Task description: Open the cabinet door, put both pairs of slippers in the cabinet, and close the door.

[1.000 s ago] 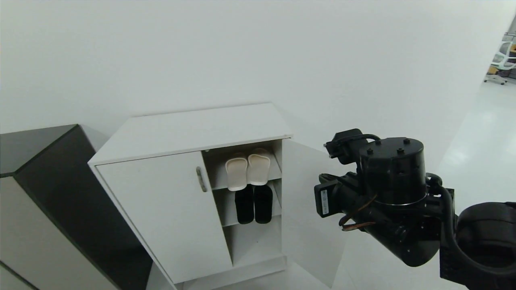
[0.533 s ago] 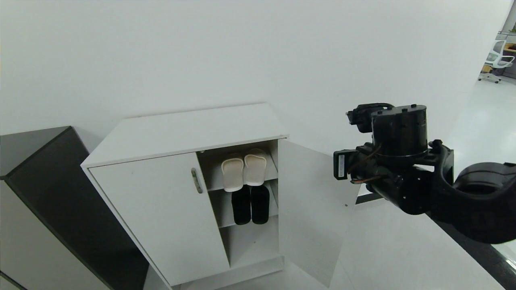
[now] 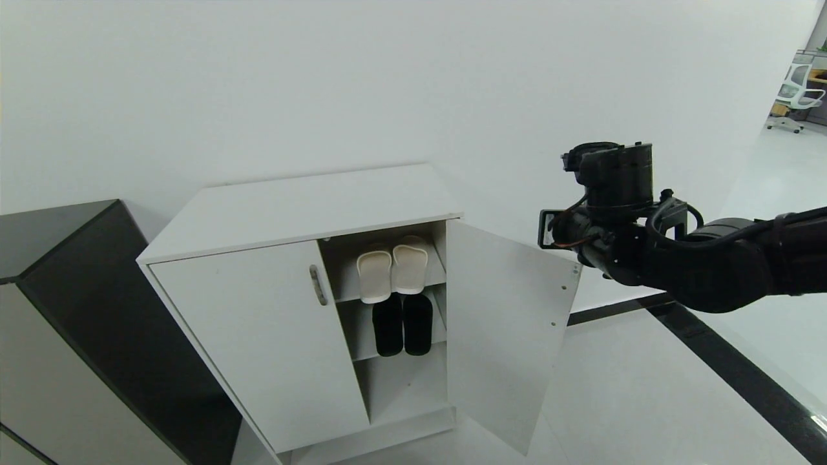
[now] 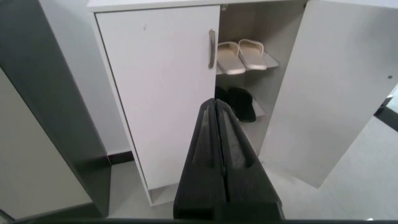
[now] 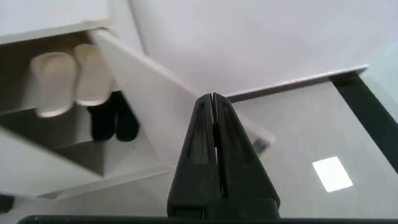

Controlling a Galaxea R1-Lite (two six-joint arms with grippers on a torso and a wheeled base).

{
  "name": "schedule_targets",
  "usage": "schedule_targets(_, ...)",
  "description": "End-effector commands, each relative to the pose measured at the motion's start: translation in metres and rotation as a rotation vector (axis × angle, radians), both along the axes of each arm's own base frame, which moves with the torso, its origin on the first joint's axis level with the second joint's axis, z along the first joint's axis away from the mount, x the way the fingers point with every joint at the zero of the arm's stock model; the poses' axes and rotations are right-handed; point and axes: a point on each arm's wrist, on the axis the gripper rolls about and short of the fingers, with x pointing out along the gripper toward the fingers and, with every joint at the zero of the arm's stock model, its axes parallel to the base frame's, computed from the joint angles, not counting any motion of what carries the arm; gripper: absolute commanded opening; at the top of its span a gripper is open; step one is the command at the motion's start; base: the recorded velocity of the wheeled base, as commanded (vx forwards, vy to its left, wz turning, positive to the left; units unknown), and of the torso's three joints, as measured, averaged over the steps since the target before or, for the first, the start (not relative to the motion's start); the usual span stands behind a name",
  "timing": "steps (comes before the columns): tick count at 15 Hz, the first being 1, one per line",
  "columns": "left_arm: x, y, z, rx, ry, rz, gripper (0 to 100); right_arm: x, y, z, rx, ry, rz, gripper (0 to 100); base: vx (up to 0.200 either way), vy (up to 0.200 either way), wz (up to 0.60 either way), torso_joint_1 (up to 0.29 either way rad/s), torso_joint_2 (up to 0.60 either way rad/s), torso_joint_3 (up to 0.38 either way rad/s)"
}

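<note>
The white cabinet (image 3: 310, 200) stands against the wall with its left door (image 3: 258, 336) shut and its right door (image 3: 504, 323) swung open. A white pair of slippers (image 3: 392, 271) lies on the upper shelf and a black pair (image 3: 404, 323) on the shelf below. My right arm's wrist (image 3: 614, 194) hangs raised just past the open door's outer edge. In the right wrist view, my right gripper (image 5: 213, 96) is shut and empty above that door (image 5: 161, 106). My left gripper (image 4: 216, 101) is also shut on nothing, low in front of the shut door (image 4: 161, 81).
A dark and grey unit (image 3: 77, 290) stands close on the cabinet's left. A black stripe (image 3: 730, 368) runs across the pale floor at the right. An office chair (image 3: 791, 97) sits far off at the right. The bottom shelf holds nothing.
My right arm has risen and pulled away to the right, out from in front of the open door. The head camera has shifted a little. The slippers stay put.
</note>
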Motion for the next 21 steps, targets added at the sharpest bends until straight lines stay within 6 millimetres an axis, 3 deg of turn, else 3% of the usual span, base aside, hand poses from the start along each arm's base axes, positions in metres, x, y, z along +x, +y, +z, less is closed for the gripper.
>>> schedule_targets(1,0.0,0.0,0.0,0.0,0.001,0.001,0,0.031,-0.002,-0.019,-0.024,0.023,-0.041,0,0.0,0.0,0.0,0.0,0.0,0.0)
schedule_targets(4,0.0,0.0,0.0,0.0,0.001,0.0,0,0.057,-0.01,-0.032,-0.024,0.038,-0.057,0,0.0,0.0,0.0,0.0,0.0,0.0)
schedule_targets(8,0.0,0.0,0.0,0.0,0.001,0.001,0,0.075,-0.017,-0.051,-0.034,0.071,-0.07,0,0.0,0.0,0.0,0.0,0.0,0.0)
schedule_targets(16,0.0,0.0,0.0,0.0,0.001,0.001,0,0.074,-0.016,-0.056,-0.042,0.092,-0.063,0,0.0,0.0,0.0,0.0,0.0,0.0)
schedule_targets(19,0.0,0.0,0.0,0.0,0.001,0.001,0,0.065,-0.008,-0.059,-0.06,0.129,-0.04,0,0.0,0.0,0.0,0.0,0.0,0.0)
schedule_targets(21,0.0,0.0,0.0,0.0,0.001,0.001,0,0.044,0.005,-0.052,-0.063,0.13,0.01,0,0.0,0.0,0.0,0.0,0.0,0.0)
